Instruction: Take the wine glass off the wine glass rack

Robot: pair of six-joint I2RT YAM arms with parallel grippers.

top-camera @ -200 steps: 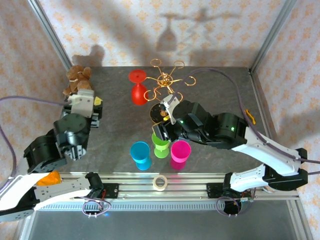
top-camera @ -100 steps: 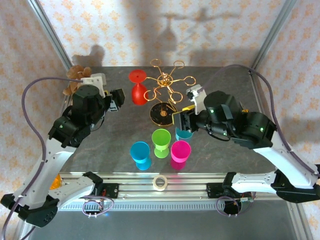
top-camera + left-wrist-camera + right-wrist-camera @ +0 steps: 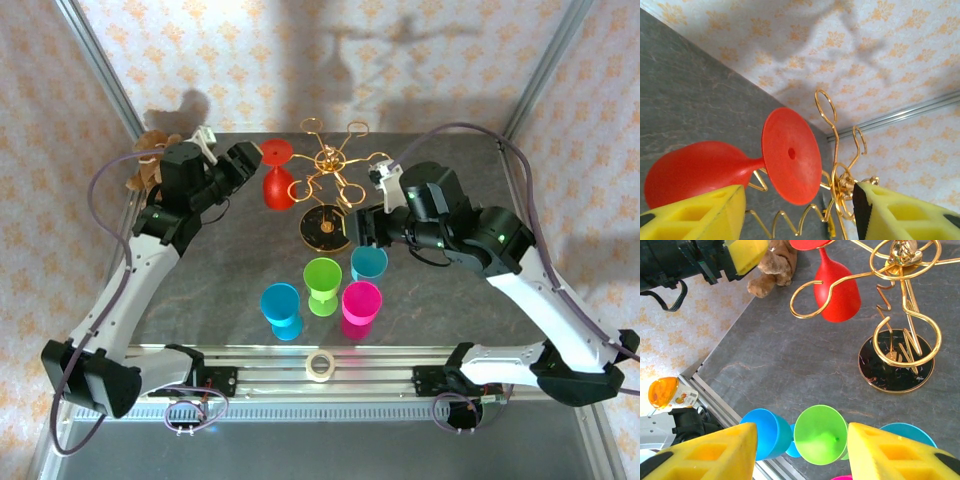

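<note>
Red wine glass hangs upside down by its foot from the gold wire rack. My left gripper hovers just beside it, jaws apart, holding nothing. My right gripper, also spread and empty, is near the rack's black base.

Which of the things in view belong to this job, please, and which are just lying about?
Job: red wine glass, gold rack, left tool.
Lying about: blue cup, green cup, pink cup, teal cup, teddy bear, tape roll.
</note>
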